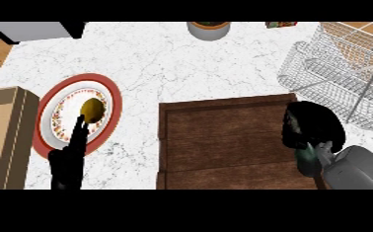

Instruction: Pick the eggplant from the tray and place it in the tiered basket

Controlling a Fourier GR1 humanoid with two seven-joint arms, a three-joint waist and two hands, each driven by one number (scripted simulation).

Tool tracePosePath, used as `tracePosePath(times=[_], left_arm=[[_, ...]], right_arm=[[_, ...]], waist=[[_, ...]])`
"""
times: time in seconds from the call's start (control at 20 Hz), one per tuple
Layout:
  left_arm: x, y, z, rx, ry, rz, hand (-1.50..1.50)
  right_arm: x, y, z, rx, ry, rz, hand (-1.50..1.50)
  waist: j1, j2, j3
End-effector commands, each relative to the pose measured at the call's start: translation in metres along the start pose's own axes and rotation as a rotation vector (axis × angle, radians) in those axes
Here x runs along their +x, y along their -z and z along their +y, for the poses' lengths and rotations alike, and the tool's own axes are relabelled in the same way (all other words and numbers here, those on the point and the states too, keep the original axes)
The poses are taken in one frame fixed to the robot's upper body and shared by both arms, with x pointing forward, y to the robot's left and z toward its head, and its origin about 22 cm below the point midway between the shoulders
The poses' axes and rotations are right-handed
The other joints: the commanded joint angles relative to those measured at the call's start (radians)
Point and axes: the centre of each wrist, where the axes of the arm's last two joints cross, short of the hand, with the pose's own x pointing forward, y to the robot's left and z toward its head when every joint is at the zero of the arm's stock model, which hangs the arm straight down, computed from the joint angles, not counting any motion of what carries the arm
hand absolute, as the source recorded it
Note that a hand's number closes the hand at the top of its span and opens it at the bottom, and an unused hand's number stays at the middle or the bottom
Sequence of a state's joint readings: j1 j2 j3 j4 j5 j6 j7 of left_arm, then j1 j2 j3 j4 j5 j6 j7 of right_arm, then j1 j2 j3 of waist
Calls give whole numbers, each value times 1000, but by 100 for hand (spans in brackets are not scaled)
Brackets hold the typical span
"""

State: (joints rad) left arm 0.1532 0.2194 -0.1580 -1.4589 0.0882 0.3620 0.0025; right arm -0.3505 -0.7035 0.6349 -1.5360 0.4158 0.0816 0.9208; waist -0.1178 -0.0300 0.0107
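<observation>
Carrying calls for a lift clear of the tray (218,137), then travel up-right to the basket (335,73). Right hand (312,125) is curled over a dark mass, judged the eggplant, mostly hidden. Left hand (73,152) rests straight-fingered by the plate (55,102).

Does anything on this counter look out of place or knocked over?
Nothing looks spilled or toppled. The brown tray shows no eggplant; the right hand is curled over something dark at its right edge. The wire tiered basket looks upright.
</observation>
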Motion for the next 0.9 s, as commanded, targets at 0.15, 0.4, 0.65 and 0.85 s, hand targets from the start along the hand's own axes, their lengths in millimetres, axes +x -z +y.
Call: tracePosePath(times=[0.15,0.4,0.65,0.85], left_arm=[[-19,-15,12,35,-8,61,0],[-22,-17,17,49,-7,76,0],[-17,-16,13,30,-1,56,0],[-19,-16,9,-12,-15,43,0]], right_arm=[[-104,0,-82,-322,386,76,150],[-139,-32,-138,-498,563,-8,150],[-178,-68,-181,-653,480,-63,150],[-204,-99,-216,-690,504,-63,150]], waist=[[-49,1,-6],[-71,-8,-9],[-47,-2,-10],[-15,3,-11]])
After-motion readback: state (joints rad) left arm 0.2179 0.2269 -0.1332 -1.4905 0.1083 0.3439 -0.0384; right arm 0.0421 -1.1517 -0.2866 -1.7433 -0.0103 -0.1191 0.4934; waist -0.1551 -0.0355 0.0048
